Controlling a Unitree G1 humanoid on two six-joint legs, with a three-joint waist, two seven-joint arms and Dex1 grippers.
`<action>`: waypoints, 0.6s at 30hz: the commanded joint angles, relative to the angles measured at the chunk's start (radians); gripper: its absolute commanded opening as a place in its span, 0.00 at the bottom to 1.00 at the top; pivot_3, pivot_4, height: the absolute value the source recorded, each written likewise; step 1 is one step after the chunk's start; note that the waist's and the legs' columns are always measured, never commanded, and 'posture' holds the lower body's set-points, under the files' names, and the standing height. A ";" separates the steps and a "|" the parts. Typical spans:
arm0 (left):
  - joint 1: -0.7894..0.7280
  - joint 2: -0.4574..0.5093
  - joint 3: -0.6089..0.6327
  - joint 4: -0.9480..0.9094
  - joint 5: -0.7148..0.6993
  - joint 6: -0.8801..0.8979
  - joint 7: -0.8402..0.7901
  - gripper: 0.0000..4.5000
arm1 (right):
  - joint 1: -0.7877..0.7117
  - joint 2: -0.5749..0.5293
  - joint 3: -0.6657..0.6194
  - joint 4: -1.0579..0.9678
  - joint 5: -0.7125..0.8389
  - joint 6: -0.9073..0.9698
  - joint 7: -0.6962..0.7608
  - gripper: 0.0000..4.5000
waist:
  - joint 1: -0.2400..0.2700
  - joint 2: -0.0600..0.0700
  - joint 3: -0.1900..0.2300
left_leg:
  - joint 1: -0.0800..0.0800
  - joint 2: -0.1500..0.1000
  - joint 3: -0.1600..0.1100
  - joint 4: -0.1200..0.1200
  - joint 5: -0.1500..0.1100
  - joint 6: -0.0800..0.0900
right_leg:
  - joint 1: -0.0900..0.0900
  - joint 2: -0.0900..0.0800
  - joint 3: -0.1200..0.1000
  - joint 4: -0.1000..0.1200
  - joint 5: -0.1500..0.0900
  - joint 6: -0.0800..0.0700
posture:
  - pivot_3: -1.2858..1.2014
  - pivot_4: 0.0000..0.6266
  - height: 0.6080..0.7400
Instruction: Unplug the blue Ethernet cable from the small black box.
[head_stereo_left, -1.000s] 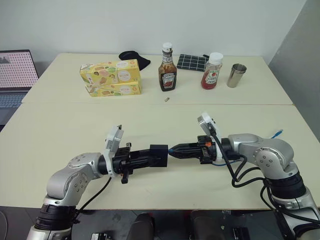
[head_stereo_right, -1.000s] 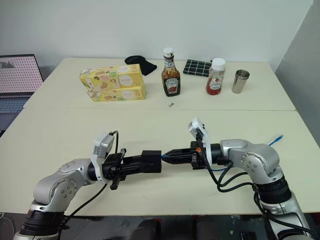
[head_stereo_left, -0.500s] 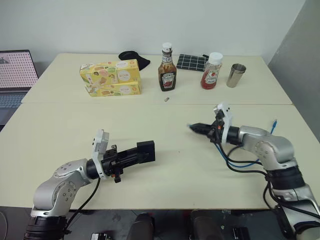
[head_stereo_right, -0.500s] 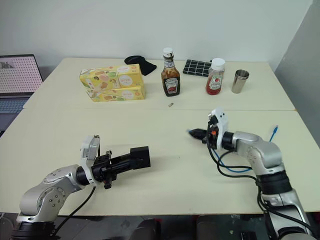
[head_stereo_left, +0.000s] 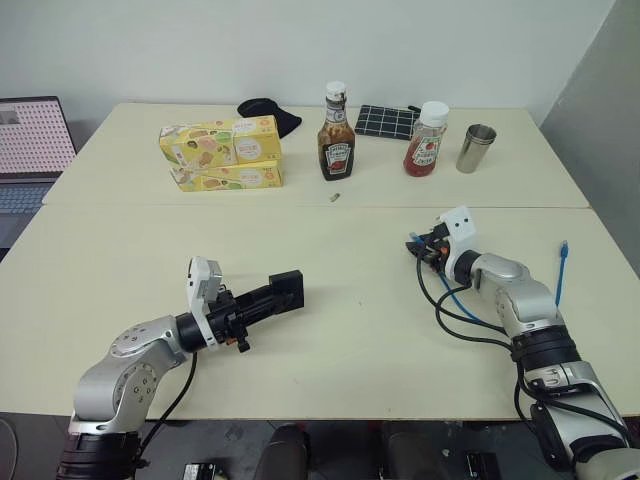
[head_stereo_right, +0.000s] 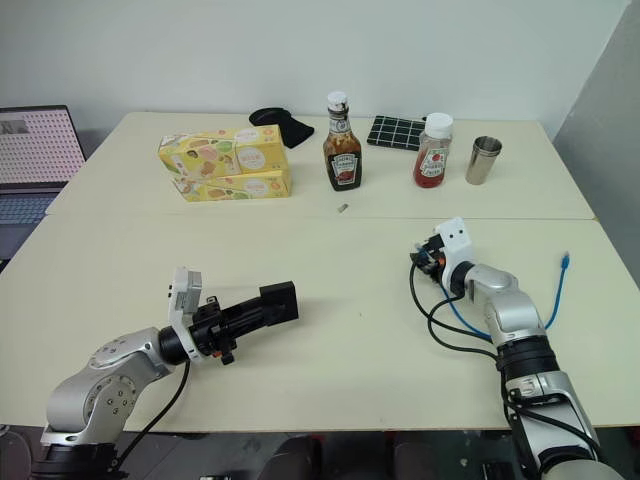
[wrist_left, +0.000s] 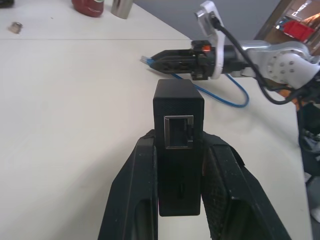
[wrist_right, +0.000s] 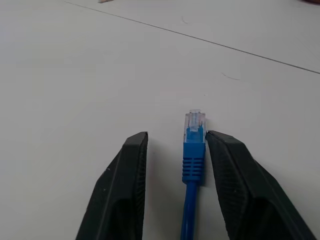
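Left gripper (wrist_left: 181, 220) clamps the small black box (wrist_left: 178, 125) at seven o'clock, right gripper (wrist_right: 177, 172) gapes around the freed blue Ethernet cable (wrist_right: 194, 150) plug at four o'clock, which may snag when withdrawing.

The left claw (wrist_left: 177, 200) reaches low over the desk, pointing forward and toward the right arm, its two fingers (wrist_left: 131, 200) clamped on the sides of the small black box (head_stereo_left: 286, 289). The right claw (wrist_right: 175, 170) points toward the left arm, angled slightly downward, fingers (wrist_right: 122, 185) parted.
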 joint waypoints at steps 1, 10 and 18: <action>-0.060 -0.042 0.055 0.070 0.135 -0.182 0.149 0.17 | 0.032 -0.118 0.032 -0.235 -0.001 -0.054 0.192 0.68 | 0.000 0.000 0.000 | 0.000 0.000 0.001 0.000 0.000 0.000 | 0.000 0.000 0.000 0.000 0.000 0.000 | 0.52 0.24 1.00; -0.200 -0.102 0.107 0.483 0.380 -0.696 0.344 0.17 | -0.014 -0.022 0.135 -0.532 0.116 0.100 0.287 0.80 | -0.010 -0.001 0.000 | 0.002 0.000 0.000 -0.001 0.000 0.000 | -0.001 0.001 0.000 0.002 0.000 0.000 | 0.52 0.24 1.00; -0.311 -0.126 0.132 0.786 0.397 -0.855 0.404 0.17 | -0.059 0.030 0.184 -0.485 0.076 0.093 0.312 0.80 | 0.005 -0.002 -0.001 | -0.002 -0.002 -0.003 0.002 0.000 0.000 | -0.001 -0.002 -0.003 0.000 0.001 0.001 | 0.52 0.24 1.00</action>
